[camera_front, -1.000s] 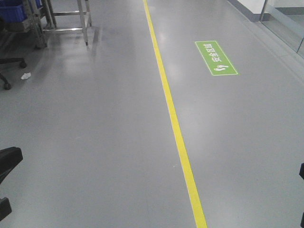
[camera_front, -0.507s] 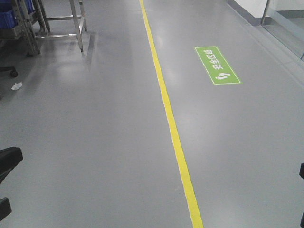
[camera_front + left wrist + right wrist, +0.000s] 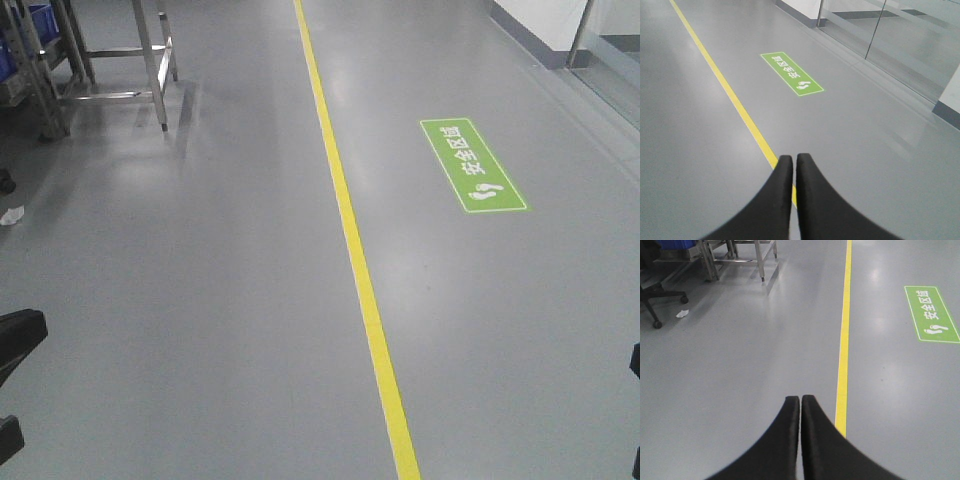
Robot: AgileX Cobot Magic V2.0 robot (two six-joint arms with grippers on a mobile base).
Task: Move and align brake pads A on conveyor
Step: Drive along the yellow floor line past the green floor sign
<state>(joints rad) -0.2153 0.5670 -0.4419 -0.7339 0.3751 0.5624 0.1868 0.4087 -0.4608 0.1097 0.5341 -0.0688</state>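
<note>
Left wrist-mounted: left pincer (image 3: 793,160) tips together; right pincer (image 3: 801,401) tips together; both bases blurred, cropped.

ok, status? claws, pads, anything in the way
Left claw shut, empty; right claw shut, empty. No brake pads or conveyor in view. Only floor with yellow line ahead; metal rack far left.
</note>
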